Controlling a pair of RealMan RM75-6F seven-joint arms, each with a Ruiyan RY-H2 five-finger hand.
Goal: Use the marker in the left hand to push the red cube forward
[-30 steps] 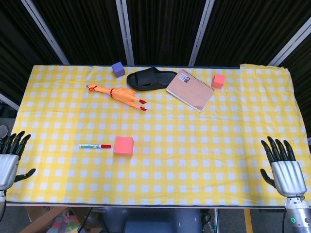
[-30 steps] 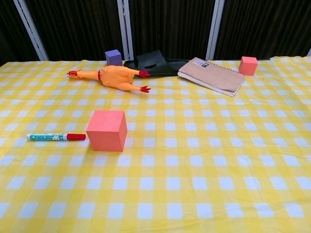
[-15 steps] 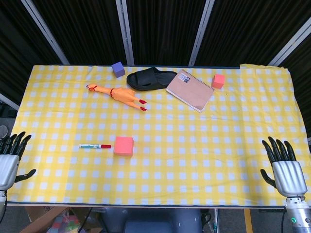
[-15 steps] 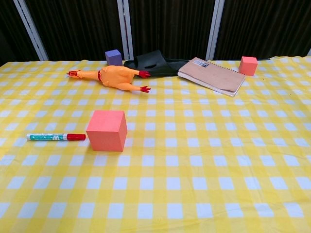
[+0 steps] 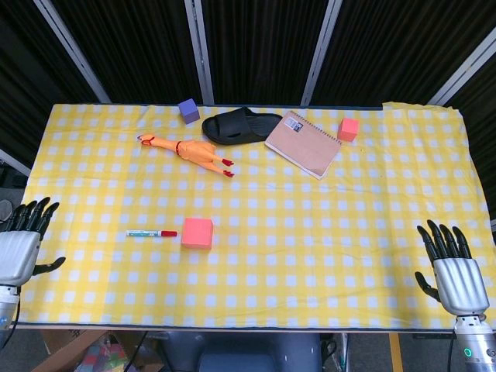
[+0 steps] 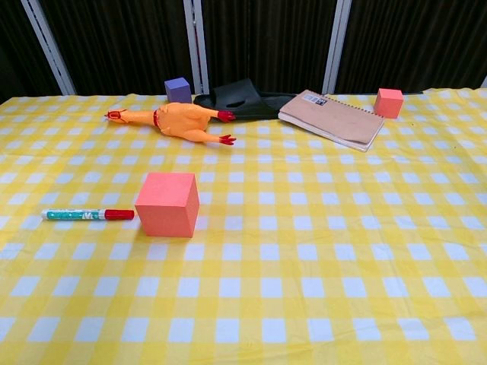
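1. Head view: I saw my left hand (image 5: 17, 252) at the near left table edge, fingers spread, holding nothing. My right hand (image 5: 455, 277) was at the near right, likewise spread and empty.
2. Chest view: the marker (image 6: 87, 215) lay flat, its red cap just left of the red cube (image 6: 168, 204); neither hand showed.

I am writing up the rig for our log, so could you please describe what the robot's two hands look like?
The left hand and right hand match: silver-grey metal palm plates with black fingers and thumbs. Below the right hand, a grey wrist section carries a small green ring light. Neither hand appears in the chest view.
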